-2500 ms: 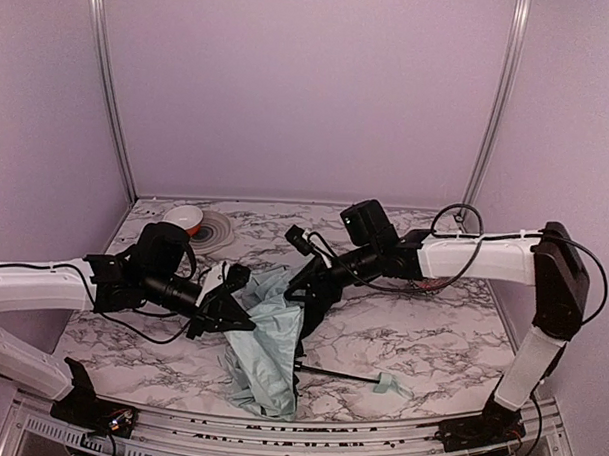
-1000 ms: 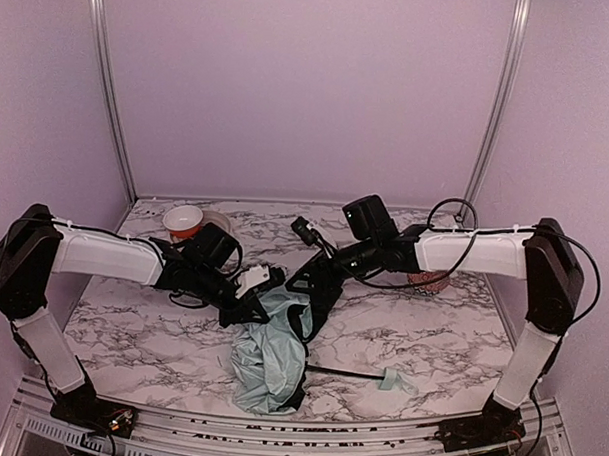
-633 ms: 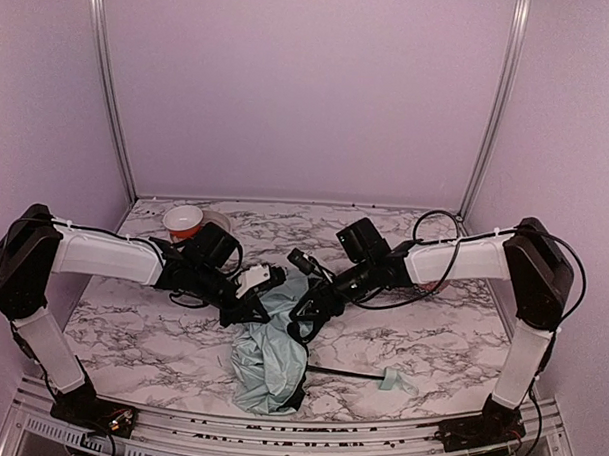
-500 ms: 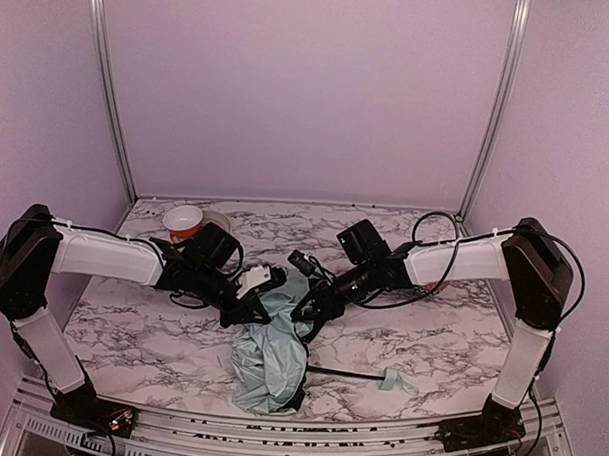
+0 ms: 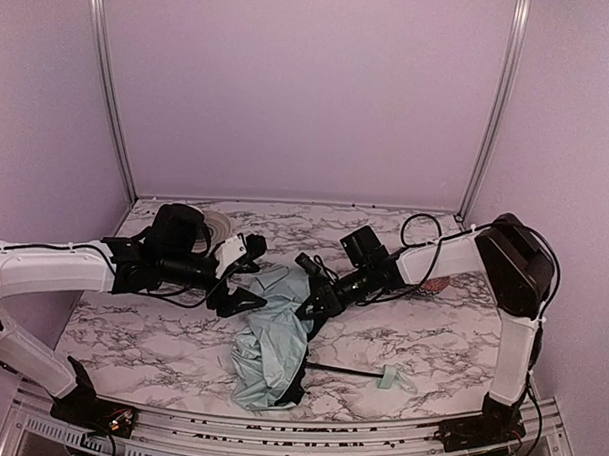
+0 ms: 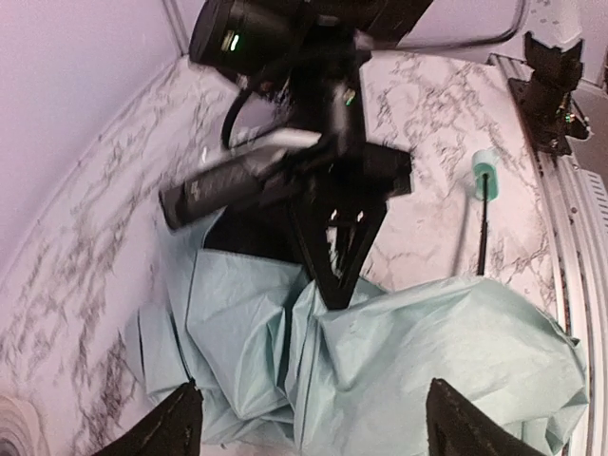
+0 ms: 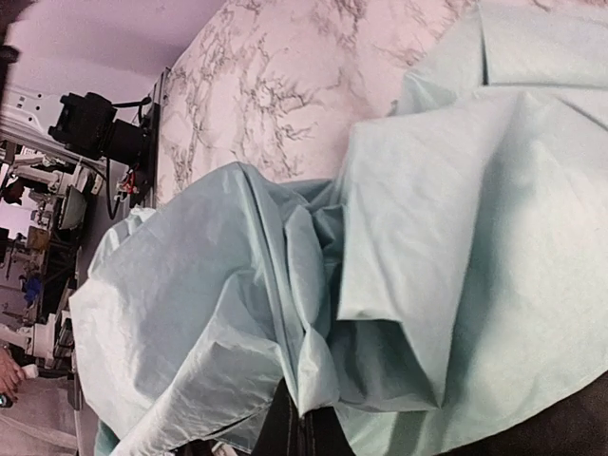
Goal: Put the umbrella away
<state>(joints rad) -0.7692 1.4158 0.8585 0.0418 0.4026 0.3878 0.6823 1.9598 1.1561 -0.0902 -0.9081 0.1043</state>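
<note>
On the marble bench (image 5: 411,332) the umbrella (image 5: 270,342) lies crumpled near the front between both arms, the left end effector (image 5: 234,291) spread wide and empty beside it, the right end effector (image 6: 334,294) seemingly pinched onto a canopy fold, so a pull could slip or tear the thin fabric.

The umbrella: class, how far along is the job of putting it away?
Done: the umbrella is collapsed, its canopy a crumpled heap on the table. In hand: the right gripper appears to pinch the fabric, while the left gripper hangs open above it. Left: the folds are loose and unwrapped, and the shaft, with its handle, sticks out of the heap.
</note>
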